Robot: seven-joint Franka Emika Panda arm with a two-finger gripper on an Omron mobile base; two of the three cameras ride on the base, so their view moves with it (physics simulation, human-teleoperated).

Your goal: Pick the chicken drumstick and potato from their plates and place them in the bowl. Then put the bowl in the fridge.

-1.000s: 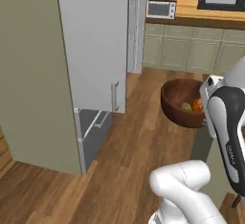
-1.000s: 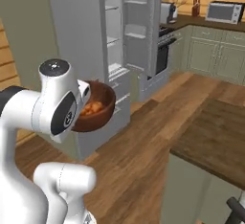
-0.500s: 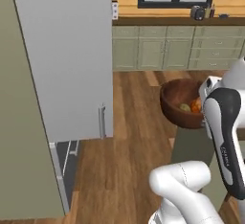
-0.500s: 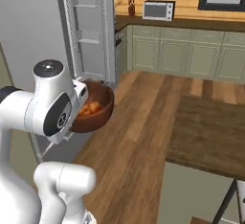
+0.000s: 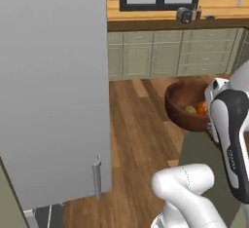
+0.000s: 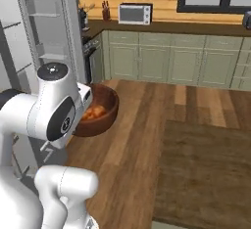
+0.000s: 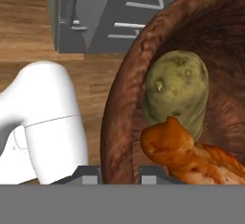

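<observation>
My gripper (image 7: pixel 119 175) is shut on the rim of the dark reddish-brown wooden bowl (image 7: pixel 118 108), one fingertip on each side of the wall. In the bowl lie the yellowish-green potato (image 7: pixel 177 90) and the glossy orange-brown chicken drumstick (image 7: pixel 176 149), touching each other. The bowl (image 5: pixel 184 106) hangs in the air over the wooden floor in front of the arm, with the potato (image 5: pixel 190 109) and drumstick (image 5: pixel 202 108) showing inside. From the other side the bowl (image 6: pixel 104 114) sits just right of the arm. The fridge door (image 5: pixel 53 85) stands open at the left; its shelves (image 6: pixel 41 34) show. The plates are out of view.
Sage-green cabinets (image 6: pixel 162 61) under a wooden counter line the far wall, with a microwave (image 6: pixel 134 13) on top. A dark table surface (image 6: pixel 206 174) lies at the lower right. Wooden floor (image 5: pixel 141 124) stretches between the fridge and the cabinets.
The whole picture has swung as the base turned, so the fridge door now stands large and close at the left. The bowl stays held in the same place relative to the arm.
</observation>
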